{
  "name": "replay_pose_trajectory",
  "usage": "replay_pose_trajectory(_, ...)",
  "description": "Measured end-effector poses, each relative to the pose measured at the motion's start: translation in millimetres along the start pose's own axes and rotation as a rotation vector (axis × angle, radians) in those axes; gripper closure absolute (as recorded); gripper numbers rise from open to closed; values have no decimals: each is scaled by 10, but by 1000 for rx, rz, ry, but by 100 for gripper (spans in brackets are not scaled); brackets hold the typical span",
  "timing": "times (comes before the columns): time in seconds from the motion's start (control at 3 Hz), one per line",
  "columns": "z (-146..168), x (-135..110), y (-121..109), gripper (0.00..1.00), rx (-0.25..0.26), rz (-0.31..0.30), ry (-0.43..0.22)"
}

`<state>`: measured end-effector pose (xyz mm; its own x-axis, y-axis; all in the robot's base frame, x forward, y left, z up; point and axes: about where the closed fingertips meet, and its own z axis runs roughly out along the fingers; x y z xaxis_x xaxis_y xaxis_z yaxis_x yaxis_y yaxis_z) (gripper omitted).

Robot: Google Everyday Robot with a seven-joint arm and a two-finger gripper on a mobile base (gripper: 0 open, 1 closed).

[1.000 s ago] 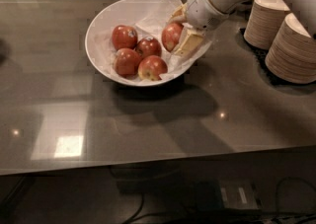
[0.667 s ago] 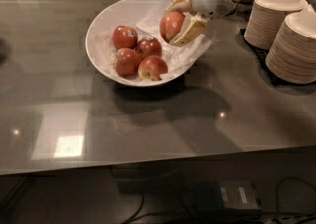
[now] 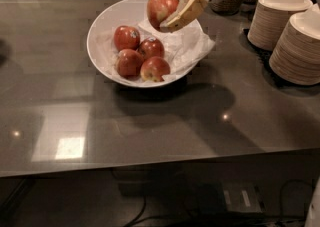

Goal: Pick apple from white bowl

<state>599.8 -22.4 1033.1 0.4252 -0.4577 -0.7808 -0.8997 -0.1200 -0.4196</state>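
Note:
My gripper (image 3: 167, 5) is shut on the apple (image 3: 161, 7), a round red-orange one with a paler blush. It holds the apple in the air above the back right part of the white bowl (image 3: 100, 26). The beige fingers (image 3: 186, 12) clamp the apple from the right and from above. The bowl is wide and glossy, lined with crumpled white paper (image 3: 187, 46). Several more apples lie in it, among them one with a pale sticker (image 3: 126, 37) and one with a yellow patch (image 3: 154, 69).
Two stacks of small beige-white bowls (image 3: 300, 36) stand at the right on the dark glossy table (image 3: 150, 121). A wicker basket (image 3: 227, 3) sits behind the arm. The table's front edge runs along the bottom.
The gripper has lifted the apple up out of the bowl and back a little. The other apples have stayed where they were.

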Motion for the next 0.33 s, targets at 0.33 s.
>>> replay_pose_trajectory(0.33,0,-49,-4,100,0,-1,-16)
